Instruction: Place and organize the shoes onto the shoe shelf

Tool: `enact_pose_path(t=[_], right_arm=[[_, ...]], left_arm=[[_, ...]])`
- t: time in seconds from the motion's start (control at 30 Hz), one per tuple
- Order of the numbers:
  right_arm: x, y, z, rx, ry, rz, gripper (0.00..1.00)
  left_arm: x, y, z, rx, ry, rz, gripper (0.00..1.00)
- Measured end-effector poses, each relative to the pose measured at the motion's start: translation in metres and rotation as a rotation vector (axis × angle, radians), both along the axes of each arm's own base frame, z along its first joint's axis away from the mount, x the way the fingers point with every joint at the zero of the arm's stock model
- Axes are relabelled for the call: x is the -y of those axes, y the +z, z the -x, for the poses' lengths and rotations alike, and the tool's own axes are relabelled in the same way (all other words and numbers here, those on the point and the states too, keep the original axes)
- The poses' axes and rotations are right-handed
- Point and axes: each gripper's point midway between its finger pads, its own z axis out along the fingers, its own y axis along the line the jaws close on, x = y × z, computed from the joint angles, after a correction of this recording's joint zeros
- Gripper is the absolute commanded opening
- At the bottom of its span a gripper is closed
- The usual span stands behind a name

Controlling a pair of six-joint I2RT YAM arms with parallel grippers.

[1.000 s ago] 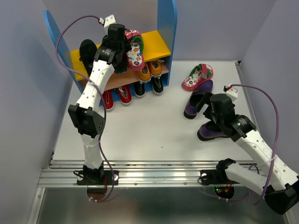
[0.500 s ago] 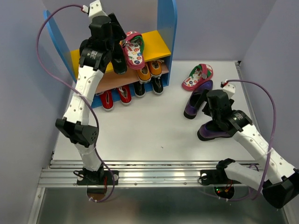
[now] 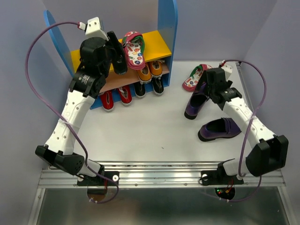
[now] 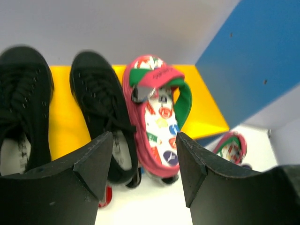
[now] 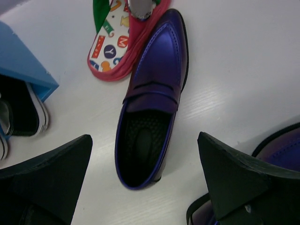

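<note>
The shoe shelf (image 3: 167, 28) stands at the back left with its yellow top board (image 3: 157, 44). A pink flip-flop (image 3: 133, 49) lies on that board beside two black sneakers (image 4: 101, 108). My left gripper (image 3: 118, 58) is open and empty, just in front of the flip-flop (image 4: 159, 122). My right gripper (image 3: 205, 91) is open and empty above a dark purple loafer (image 5: 154, 93) lying on the table. The second loafer (image 3: 220, 130) lies nearer the front. The second pink flip-flop (image 3: 194, 77) lies on the table, touching the loafer's toe (image 5: 117, 47).
The lower board holds orange shoes (image 3: 150, 71). Black-white ones (image 3: 149, 86) and red ones (image 3: 116, 97) stand on the table in front. Grey walls close in the left, back and right. A metal rail (image 3: 154, 176) runs along the table's front edge.
My left gripper has drawn back and up from the flip-flop, which stays on the top board. My right gripper has moved from the near loafer to above the far loafer.
</note>
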Motion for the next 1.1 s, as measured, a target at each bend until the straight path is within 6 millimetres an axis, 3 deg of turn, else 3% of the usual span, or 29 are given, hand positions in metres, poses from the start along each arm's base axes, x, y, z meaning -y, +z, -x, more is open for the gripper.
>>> enact_pose_path(t=[0.07, 0.27, 0.53, 0.77, 0.87, 0.97, 1.0, 1.07, 1.1], right_arm=[[0.010, -0.006, -0.016, -0.022, -0.021, -0.008, 1.00], [0.036, -0.036, -0.079, -0.086, -0.045, -0.086, 1.00], [0.037, -0.079, -0.143, -0.153, -0.031, -0.072, 0.93], [0.037, -0.116, -0.205, -0.158, -0.044, -0.035, 0.84], [0.039, -0.132, -0.226, -0.157, -0.060, -0.021, 0.69], [0.041, -0.143, -0.238, -0.162, -0.075, -0.008, 0.36], [0.041, -0.147, -0.241, -0.166, -0.079, -0.003, 0.17], [0.043, -0.146, -0.243, -0.171, -0.083, 0.005, 0.01], [0.044, -0.146, -0.244, -0.172, -0.090, 0.004, 0.01]], left_arm=[[0.005, -0.020, 0.008, -0.038, -0.022, -0.022, 0.52], [0.008, -0.062, 0.047, -0.109, -0.080, -0.081, 0.55], [-0.015, -0.078, 0.107, -0.101, -0.101, -0.070, 0.61], [-0.022, -0.077, 0.133, -0.084, -0.129, -0.049, 0.61], [-0.024, -0.081, 0.138, -0.101, -0.132, -0.048, 0.61], [-0.025, -0.090, 0.143, -0.128, -0.133, -0.049, 0.61], [-0.026, -0.093, 0.144, -0.135, -0.133, -0.049, 0.61], [-0.027, -0.097, 0.145, -0.145, -0.129, -0.047, 0.61], [-0.027, -0.099, 0.146, -0.148, -0.128, -0.045, 0.61]])
